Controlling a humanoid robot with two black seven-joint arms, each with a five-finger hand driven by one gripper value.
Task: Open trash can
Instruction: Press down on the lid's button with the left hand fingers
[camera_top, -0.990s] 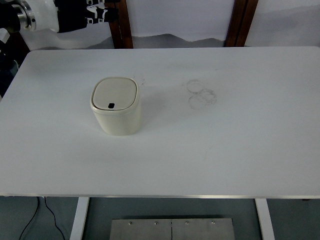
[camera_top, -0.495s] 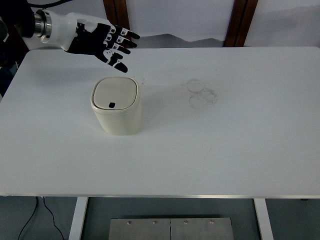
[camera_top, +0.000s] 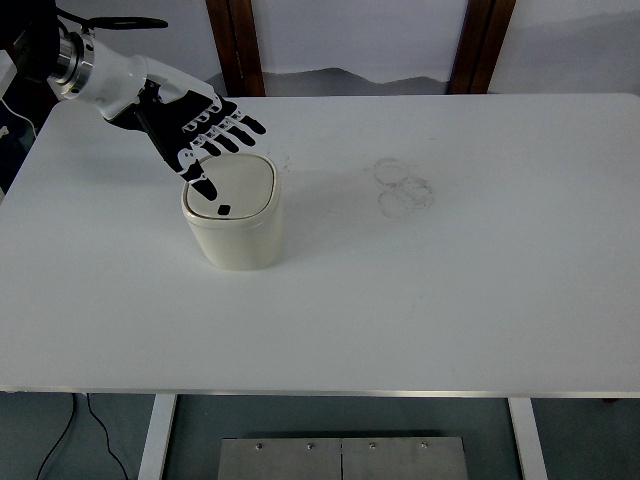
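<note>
White tabletop (camera_top: 450, 300) fills most of your view, with dark wooden posts and a pale wall behind its far edge and faint ring marks (camera_top: 403, 186) right of centre. Your target, the cream trash can (camera_top: 233, 235), stands on the left half of the table, upright, its lid (camera_top: 238, 187) flat and closed, with a small dark button (camera_top: 224, 210) near the lid's front edge. You cannot see inside it while the lid is shut, so its contents are unknown. What has changed is the left hand (camera_top: 200, 135): a second ago it was barely in view at the far left corner, half a second ago it was reaching out over the table beyond the can, and now it has dropped to sit over the lid's far left part. Its fingers are spread and hold nothing, and the thumb (camera_top: 203, 183) points down toward the lid, its tip just short of the dark button; you cannot tell whether it touches the lid yet. That suggests the approach is nearly done and the press is still ahead of you. Your right arm is out of view.
</note>
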